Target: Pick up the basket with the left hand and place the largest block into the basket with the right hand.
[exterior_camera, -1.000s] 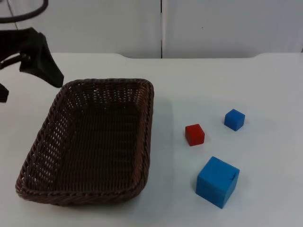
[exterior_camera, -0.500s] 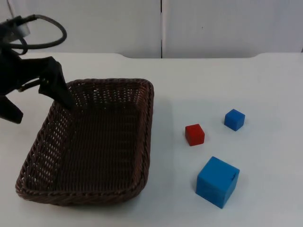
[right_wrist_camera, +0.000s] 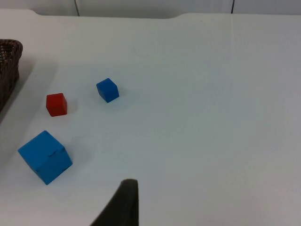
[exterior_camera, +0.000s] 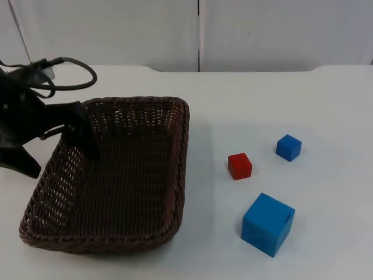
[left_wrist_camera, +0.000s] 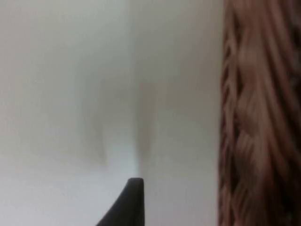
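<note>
Top view first: the dark brown woven wicker basket (exterior_camera: 113, 175) sits on the white table top (exterior_camera: 280, 99), its long axis running from the near edge toward the grey partition wall (exterior_camera: 262, 32) and leaning slightly right at the far end. The left gripper (exterior_camera: 55, 146) straddles the basket's far left rim, fingers spread wide, one inside the wall and one outside, not yet closed. I'd judge this the basket-grasping step; closing on the rim and lifting comes next. To the right, well apart from the basket, lie a small red cube (exterior_camera: 239, 165), a small blue cube (exterior_camera: 288, 147) and the large blue cube (exterior_camera: 267, 224), nearest the front. Left wrist view: wicker rim (left_wrist_camera: 254, 117) just beside a black fingertip. Right wrist view: the right gripper waits above the table; its fingers are spread.
</note>
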Robot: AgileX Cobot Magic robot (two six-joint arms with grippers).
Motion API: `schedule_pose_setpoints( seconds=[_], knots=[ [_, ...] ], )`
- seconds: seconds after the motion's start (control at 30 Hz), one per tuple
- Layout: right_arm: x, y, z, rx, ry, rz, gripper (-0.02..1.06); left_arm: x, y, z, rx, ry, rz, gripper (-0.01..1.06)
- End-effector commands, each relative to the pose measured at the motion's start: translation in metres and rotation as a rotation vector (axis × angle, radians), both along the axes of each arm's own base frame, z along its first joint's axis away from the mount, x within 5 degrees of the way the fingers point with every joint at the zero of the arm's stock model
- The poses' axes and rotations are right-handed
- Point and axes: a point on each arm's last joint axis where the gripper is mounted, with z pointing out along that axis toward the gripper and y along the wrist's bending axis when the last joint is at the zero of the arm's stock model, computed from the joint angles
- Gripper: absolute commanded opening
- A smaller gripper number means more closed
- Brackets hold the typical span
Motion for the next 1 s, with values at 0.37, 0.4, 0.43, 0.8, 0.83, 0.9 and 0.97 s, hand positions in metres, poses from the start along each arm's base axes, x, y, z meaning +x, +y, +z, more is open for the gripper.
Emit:
schedule_pose_setpoints(
  seconds=[0.37, 0.4, 0.43, 0.8, 0.83, 0.9, 0.97],
  knots=[
    [0.000, 0.000, 0.000, 0.000, -0.005, 0.005, 1.05, 0.004, -0.011, -0.019, 0.025, -0.010, -0.054, 1.05],
    [0.000, 0.000, 0.000, 0.000, -0.005, 0.005, 1.05, 0.004, -0.014, -0.020, 0.029, -0.017, -0.064, 1.05],
    [0.000, 0.000, 0.000, 0.000, -0.005, 0.005, 1.05, 0.005, -0.014, -0.020, 0.032, -0.022, -0.062, 1.05],
    [0.000, 0.000, 0.000, 0.000, -0.005, 0.005, 1.05, 0.004, -0.014, -0.021, 0.039, -0.020, -0.072, 0.94],
    [0.000, 0.000, 0.000, 0.000, -0.005, 0.005, 1.05, 0.004, -0.014, -0.021, 0.039, -0.022, -0.072, 0.89],
    [0.000, 0.000, 0.000, 0.000, -0.005, 0.005, 1.05, 0.004, -0.014, -0.021, 0.039, -0.022, -0.072, 0.75],
    [0.000, 0.000, 0.000, 0.000, -0.005, 0.005, 1.05, 0.004, -0.014, -0.021, 0.038, -0.020, -0.066, 0.68]
  ],
)
